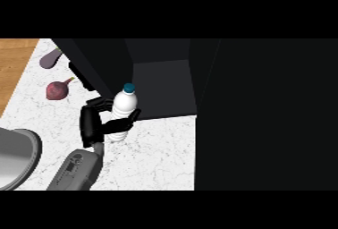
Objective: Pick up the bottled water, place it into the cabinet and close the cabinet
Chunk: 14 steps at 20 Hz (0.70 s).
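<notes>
Along the right side of the desk (158,152), the dark cabinet (264,112) is filling most of the view, its open compartment (162,89) facing the white marbled top near the far edge. That opening is standing ready to receive the bottle, and the door will have to swing shut afterwards, so the task is only partway through. At the left edge, a grey rounded body with a dark rim is showing over the top. Rising from the near edge, the grey forearm (79,167) is angling toward the cabinet mouth. The left robot hand (92,120) is clamped on the bottled water (123,114), fingers curling round its lower body so the blue cap is pointing up and toward the opening; the bottle is sitting just in front of the compartment, not yet inside. The right robot hand is not showing. Toward the far left corner, a reddish-purple vegetable (58,89) is lying well clear of the path, with a duller purple one (50,59) beyond it.
</notes>
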{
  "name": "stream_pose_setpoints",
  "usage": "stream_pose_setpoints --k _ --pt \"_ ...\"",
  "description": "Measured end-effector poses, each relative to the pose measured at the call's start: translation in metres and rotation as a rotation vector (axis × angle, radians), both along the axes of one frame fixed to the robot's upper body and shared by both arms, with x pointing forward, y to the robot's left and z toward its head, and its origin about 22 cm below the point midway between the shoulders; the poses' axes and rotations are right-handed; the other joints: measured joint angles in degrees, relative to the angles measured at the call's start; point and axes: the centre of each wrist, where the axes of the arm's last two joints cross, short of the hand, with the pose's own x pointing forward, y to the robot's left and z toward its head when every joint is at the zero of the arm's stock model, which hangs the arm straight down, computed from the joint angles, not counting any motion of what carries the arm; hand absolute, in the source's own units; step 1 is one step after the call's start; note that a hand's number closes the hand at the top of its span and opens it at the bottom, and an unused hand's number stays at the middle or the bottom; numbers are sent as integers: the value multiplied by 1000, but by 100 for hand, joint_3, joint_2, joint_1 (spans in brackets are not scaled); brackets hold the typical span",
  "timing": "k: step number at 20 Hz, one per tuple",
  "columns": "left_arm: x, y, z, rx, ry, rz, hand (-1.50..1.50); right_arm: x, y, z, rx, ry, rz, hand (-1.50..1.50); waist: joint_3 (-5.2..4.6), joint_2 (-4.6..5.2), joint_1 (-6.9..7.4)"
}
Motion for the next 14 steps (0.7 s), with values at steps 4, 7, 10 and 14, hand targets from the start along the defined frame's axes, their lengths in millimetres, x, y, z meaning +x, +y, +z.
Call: stream_pose_setpoints --k 4,7,10,14 --pt "0 3 2 27 3 14 -150 4 1 0 3 -10 13 -150 5 13 -46" --pt "-1 6 3 38 8 26 -150 6 0 1 -2 -13 24 -150 6 18 -89" --pt "-2 9 3 61 1 20 -150 7 0 2 -2 -16 25 -150 6 27 -107" --pt "-2 14 6 52 -1 16 -150 9 1 2 1 -15 35 -150 -11 47 -149"
